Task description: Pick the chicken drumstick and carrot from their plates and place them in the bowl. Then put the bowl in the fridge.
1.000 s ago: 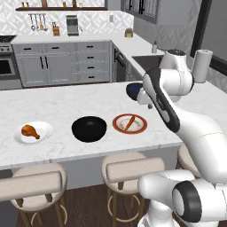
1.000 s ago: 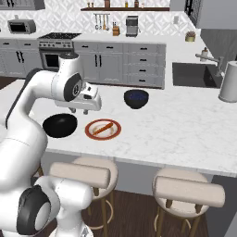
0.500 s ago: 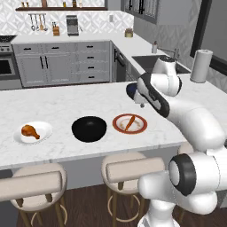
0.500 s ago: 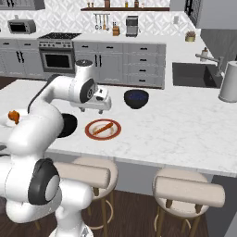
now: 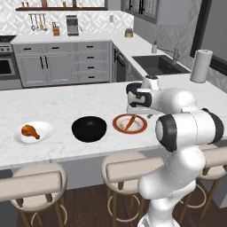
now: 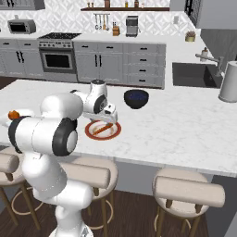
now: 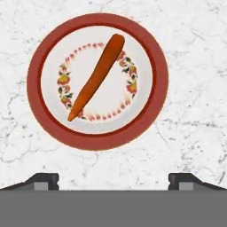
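Note:
The carrot (image 7: 96, 75) lies slantwise on the cream plate with the reddish-brown rim (image 7: 35, 80). My gripper (image 7: 113, 179) hangs just above that plate's near edge, open, with nothing between its fingertips (image 7: 43, 179). From the left base view the gripper (image 5: 138, 114) points down beside the carrot (image 5: 130, 122) on its plate (image 5: 119, 126). The black bowl (image 5: 89, 128) stands left of it. Further left, the chicken drumstick (image 5: 29, 130) rests on the white plate (image 5: 42, 133). In the right base view the gripper (image 6: 109, 121) is over the rimmed plate (image 6: 92, 134). The fridge is out of view.
A small dark blue bowl (image 6: 136, 98) stands just behind the rimmed plate. A paper towel roll (image 5: 200, 65) and a sink (image 5: 157, 64) are at the far right. Padded stools (image 5: 128, 170) line the counter's front edge.
The arm has folded in and swung the hand down over the rimmed plate, and its jaws now stand wide. The carrot, drumstick and bowls have not moved.

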Motion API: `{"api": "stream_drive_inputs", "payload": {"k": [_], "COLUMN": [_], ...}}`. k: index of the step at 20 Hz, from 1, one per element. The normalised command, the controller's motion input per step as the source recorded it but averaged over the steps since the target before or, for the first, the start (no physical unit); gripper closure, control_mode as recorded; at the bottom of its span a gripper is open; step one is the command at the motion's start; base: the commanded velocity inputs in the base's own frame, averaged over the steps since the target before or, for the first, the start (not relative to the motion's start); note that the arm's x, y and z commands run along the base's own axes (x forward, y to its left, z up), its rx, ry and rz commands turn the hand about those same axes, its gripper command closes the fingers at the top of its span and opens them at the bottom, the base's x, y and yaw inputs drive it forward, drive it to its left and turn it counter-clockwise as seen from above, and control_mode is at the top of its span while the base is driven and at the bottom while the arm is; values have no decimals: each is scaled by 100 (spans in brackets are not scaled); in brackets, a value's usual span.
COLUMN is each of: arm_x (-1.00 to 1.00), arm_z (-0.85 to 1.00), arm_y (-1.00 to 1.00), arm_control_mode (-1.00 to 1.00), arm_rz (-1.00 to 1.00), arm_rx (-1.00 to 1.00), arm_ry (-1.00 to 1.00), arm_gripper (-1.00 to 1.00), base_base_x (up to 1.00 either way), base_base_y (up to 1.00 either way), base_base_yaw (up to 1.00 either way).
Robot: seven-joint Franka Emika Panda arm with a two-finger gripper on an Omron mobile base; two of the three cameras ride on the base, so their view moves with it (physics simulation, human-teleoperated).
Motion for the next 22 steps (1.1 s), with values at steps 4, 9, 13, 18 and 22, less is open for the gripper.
{"api": "stream_drive_inputs", "payload": {"k": [4, 9, 13, 18, 22], "arm_x": [71, 32, 49, 51, 28], "arm_z": [-66, -39, -57, -58, -41], "arm_y": [23, 2, 14, 24, 16], "arm_control_mode": [-100, -100, -100, -100, -100], "arm_rz": [-12, -4, -12, -9, -4], "arm_rx": [0, 9, 1, 2, 0], "arm_ry": [27, 9, 0, 0, 0], "arm_gripper": [-100, -100, -100, -100, 100], "base_base_x": [0, 0, 0, 0, 0], "base_base_y": [0, 0, 0, 0, 0], "base_base_yaw": [0, 0, 0, 0, 0]}}
